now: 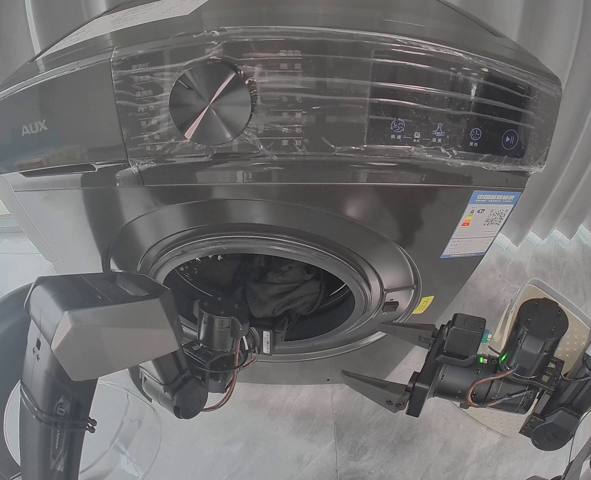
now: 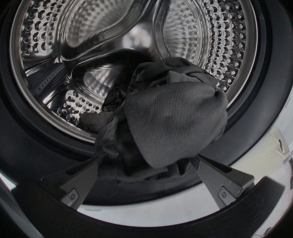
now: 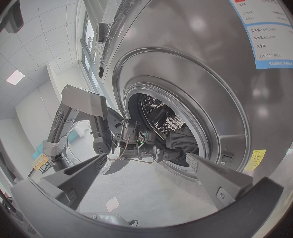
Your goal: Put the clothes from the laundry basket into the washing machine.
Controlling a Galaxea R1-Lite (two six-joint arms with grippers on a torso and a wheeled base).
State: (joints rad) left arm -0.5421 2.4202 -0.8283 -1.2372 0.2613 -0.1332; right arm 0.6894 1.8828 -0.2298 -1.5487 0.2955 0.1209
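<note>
The grey washing machine point(image 1: 349, 215) stands with its round mouth open. A bundle of dark clothes point(image 2: 176, 116) lies over the drum's front rim, partly inside the steel drum point(image 2: 97, 27). My left gripper point(image 2: 146, 159) is at the mouth, open, its fingers point(image 2: 219, 179) spread on either side of the bundle. The same clothes point(image 1: 282, 288) show in the head view behind my left wrist. My right gripper point(image 1: 363, 349) hovers open and holds nothing, low in front of the machine to the right of the mouth. The white laundry basket point(image 1: 575, 335) sits behind my right arm.
The machine's glass door point(image 1: 122, 428) is swung open at the lower left, beside my left arm. Grey tiled floor point(image 1: 309, 428) lies free in front of the machine. Pale curtains point(image 1: 575, 188) hang at the right.
</note>
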